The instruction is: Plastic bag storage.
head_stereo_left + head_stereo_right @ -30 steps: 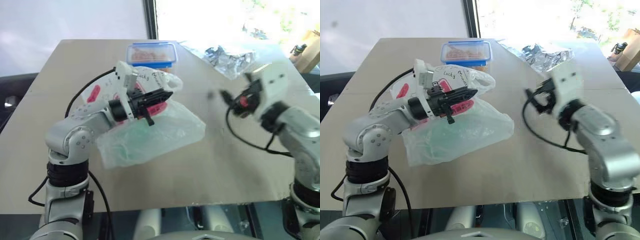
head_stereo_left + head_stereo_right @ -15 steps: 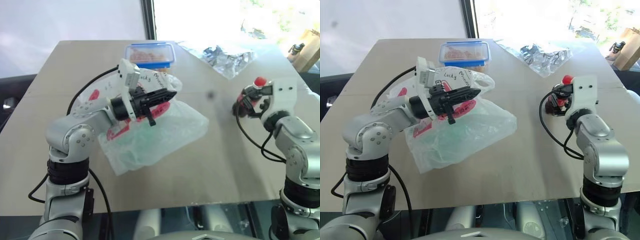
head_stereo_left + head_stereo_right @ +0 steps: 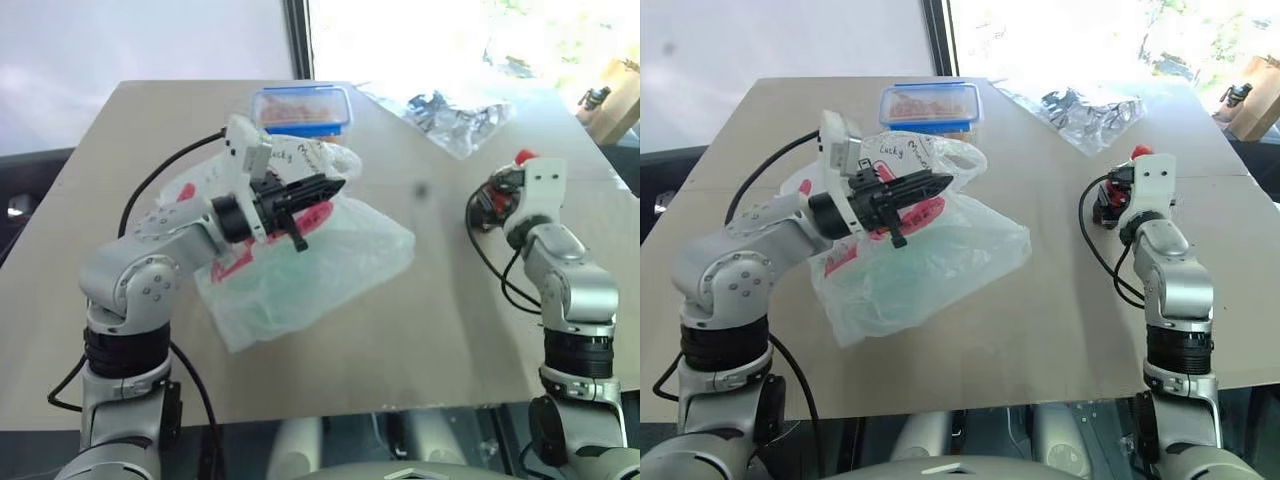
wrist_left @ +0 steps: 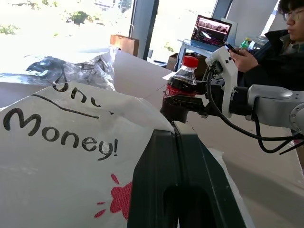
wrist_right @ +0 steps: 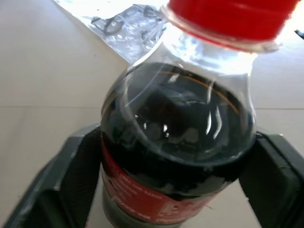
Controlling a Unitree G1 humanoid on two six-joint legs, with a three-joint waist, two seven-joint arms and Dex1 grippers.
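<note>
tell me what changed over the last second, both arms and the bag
The right gripper came down from raised above the table to beside it, its fingers now either side of a cola bottle standing upright on the table; they grip it. The left gripper stayed shut, over the plastic bag, which lies on the table. The blue-lidded box and clear wrap kept their places.

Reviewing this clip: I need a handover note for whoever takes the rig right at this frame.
Left gripper: shut, over the plastic bag; whether it pinches the film I cannot tell.
Right gripper: closed on the cola bottle, which stands upright on the table, apart from the bag.
Bag: loose and crumpled at mid-table, handles toward the blue-lidded box.
Done: nothing stored yet.
Left: probably gather the bag and put it away.
</note>
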